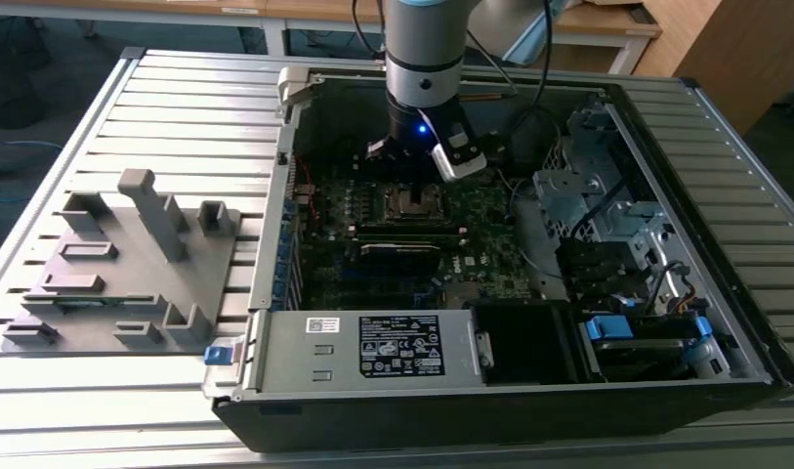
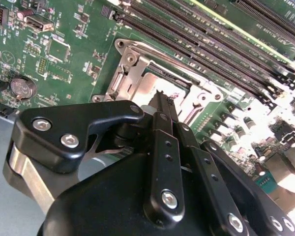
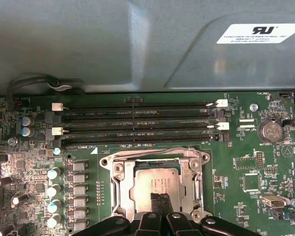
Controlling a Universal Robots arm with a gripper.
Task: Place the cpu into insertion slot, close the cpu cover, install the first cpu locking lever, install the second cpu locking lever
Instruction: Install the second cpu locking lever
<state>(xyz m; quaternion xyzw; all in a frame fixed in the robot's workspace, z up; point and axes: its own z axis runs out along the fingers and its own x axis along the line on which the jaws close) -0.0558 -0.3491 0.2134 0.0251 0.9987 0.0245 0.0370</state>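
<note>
First wrist view: hand (image 3: 161, 197) fingertips pressed together, holding nothing, tips over or on the cpu (image 3: 157, 184); contact unclear. Cpu sits flat in the insertion slot (image 3: 119, 195), silver top showing through the cpu cover (image 3: 155, 162), which lies down around it. Memory slots (image 3: 137, 123) just beside.

A grey fixture block (image 1: 116, 264) sits on the slatted table (image 1: 709, 430) beside the open computer case (image 1: 501, 391), just left in the exterior view.
</note>
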